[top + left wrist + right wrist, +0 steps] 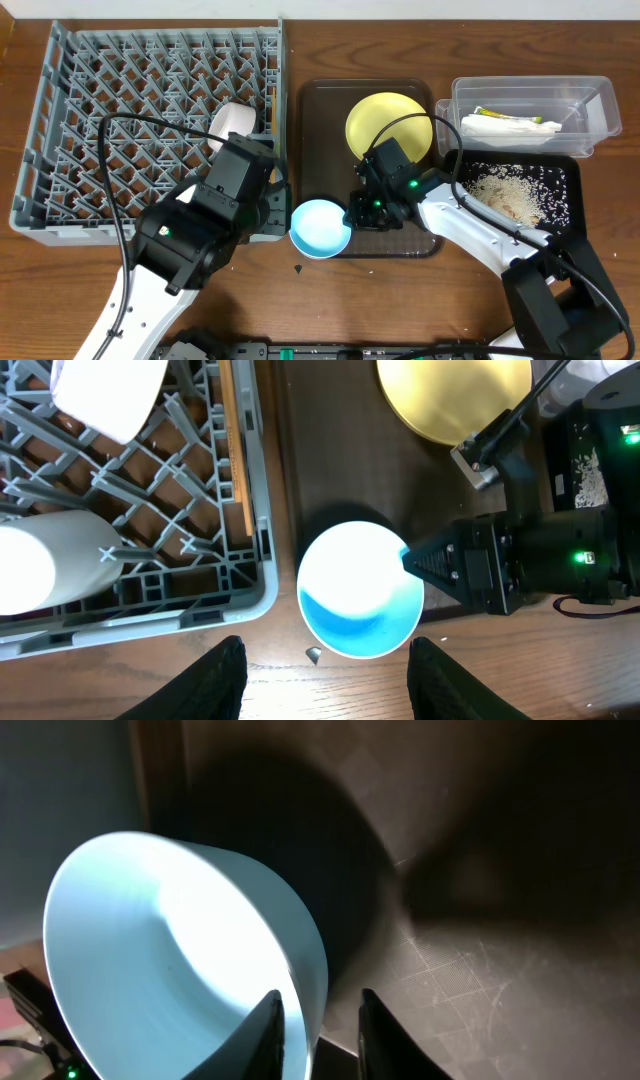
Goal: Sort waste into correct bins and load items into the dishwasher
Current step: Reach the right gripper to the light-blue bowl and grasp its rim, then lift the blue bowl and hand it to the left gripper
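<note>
The light blue bowl (320,228) (360,590) (170,950) hangs tilted over the front left corner of the brown serving tray (325,110). My right gripper (355,212) (322,1020) is closing on its rim, one finger inside and one outside. My left gripper (272,205) (330,685) is open and empty, above the right edge of the dish rack. The grey dish rack (110,100) (200,510) holds two white vessels (105,395) (20,565) and thin wooden chopsticks (233,430). The yellow plate (390,125) (455,395) lies on the brown tray.
The clear tub (590,110) at the back right holds white paper (510,127) and the green-yellow wrapper (490,112). The black tray (570,190) in front of it holds rice scraps (505,190). A small dark scrap (314,653) lies on the table near the bowl.
</note>
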